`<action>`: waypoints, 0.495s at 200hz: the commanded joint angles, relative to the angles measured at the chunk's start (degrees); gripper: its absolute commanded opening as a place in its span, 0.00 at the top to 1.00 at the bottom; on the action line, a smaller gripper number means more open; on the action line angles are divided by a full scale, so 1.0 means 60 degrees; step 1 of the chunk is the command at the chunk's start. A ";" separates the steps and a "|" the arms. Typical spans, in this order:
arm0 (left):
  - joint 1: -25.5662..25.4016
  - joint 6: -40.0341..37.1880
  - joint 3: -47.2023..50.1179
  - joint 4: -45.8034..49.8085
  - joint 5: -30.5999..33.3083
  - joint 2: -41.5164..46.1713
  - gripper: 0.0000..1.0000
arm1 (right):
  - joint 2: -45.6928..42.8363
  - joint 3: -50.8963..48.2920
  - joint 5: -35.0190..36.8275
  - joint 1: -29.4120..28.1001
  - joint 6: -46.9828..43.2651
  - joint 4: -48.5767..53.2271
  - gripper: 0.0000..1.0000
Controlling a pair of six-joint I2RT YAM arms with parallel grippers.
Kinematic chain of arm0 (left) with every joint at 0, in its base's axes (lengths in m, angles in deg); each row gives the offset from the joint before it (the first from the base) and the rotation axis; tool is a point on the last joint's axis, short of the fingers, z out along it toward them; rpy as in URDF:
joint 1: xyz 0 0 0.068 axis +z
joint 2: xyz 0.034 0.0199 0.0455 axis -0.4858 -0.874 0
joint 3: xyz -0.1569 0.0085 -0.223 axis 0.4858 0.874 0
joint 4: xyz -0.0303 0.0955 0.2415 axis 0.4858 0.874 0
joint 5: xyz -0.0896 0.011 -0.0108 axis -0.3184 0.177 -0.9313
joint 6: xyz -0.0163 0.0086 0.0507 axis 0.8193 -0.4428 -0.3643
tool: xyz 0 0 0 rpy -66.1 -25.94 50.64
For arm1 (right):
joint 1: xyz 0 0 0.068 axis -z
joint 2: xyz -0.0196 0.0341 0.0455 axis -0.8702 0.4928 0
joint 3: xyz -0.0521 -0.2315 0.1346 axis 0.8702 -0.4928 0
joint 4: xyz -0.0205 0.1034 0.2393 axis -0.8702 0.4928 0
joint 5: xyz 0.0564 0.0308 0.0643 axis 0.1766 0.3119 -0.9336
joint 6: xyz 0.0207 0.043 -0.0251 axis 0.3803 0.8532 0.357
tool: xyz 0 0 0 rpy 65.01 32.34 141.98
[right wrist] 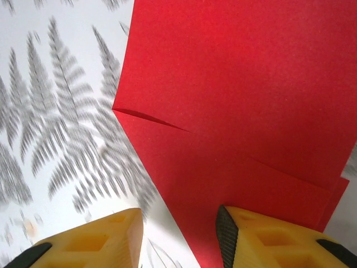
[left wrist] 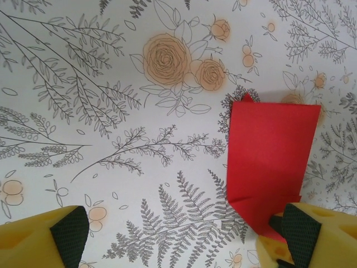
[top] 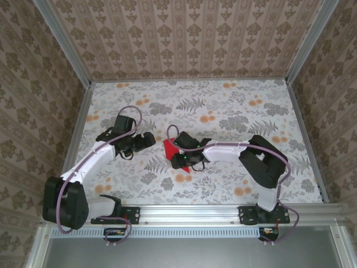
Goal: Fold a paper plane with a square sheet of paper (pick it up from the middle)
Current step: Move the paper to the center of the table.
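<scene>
The square sheet of paper (top: 168,149) is bright red and lies flat on the flowered table, folded into a smaller shape with creases and a pointed end. My left gripper (top: 149,140) hovers just left of it, open wide. In the left wrist view the paper (left wrist: 270,159) lies to the right, and its lower point reaches under the right fingertip (left wrist: 301,231) of the left gripper (left wrist: 187,226). My right gripper (top: 178,157) is over the paper's right part. Its jaws (right wrist: 178,237) stand partly apart astride the paper's (right wrist: 240,106) left edge, one finger over paper, one over the cloth.
The table (top: 234,111) has a floral cloth and is boxed in by wallpapered walls with metal edge rails (top: 78,134). A metal rail (top: 189,213) carrying both arm bases runs along the near edge. Open cloth lies behind and to both sides of the paper.
</scene>
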State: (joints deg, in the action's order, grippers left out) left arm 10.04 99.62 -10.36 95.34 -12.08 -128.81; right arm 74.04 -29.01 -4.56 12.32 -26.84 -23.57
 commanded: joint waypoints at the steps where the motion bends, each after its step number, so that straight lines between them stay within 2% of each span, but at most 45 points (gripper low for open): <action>1: 0.0051 -0.0227 0.0214 -0.0257 -0.0433 0.0195 0.07 | -0.0480 -0.0878 -0.0839 0.0437 -0.1916 0.1845 0.57; 21: 0.0018 -0.0136 0.0356 -0.0394 -0.0568 0.0325 0.07 | -0.1238 -0.1180 -0.0950 0.0620 -0.2191 0.1837 0.56; 37: -0.0043 -0.0002 0.0473 -0.0495 -0.0670 0.0393 0.07 | -0.1864 -0.1324 -0.1064 0.0637 -0.1853 0.1384 0.56; 65: -0.0250 0.0423 0.0769 -0.0923 -0.0920 0.0444 0.08 | -0.2809 -0.1845 -0.0076 0.0600 0.0495 0.0129 0.50; 83: -0.0481 0.0889 0.1079 -0.1497 -0.1199 0.0437 0.08 | -0.3092 -0.2498 0.0416 0.0529 0.2240 -0.1023 0.51; 99: -0.0763 0.1332 0.1303 -0.2040 -0.1440 0.0408 0.09 | -0.3107 -0.2793 0.0955 0.0355 0.3068 -0.1519 0.52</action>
State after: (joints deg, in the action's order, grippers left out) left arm 7.37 102.87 -4.61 88.48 -17.26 -127.26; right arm 55.79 -42.52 -5.24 15.66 -21.74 -25.63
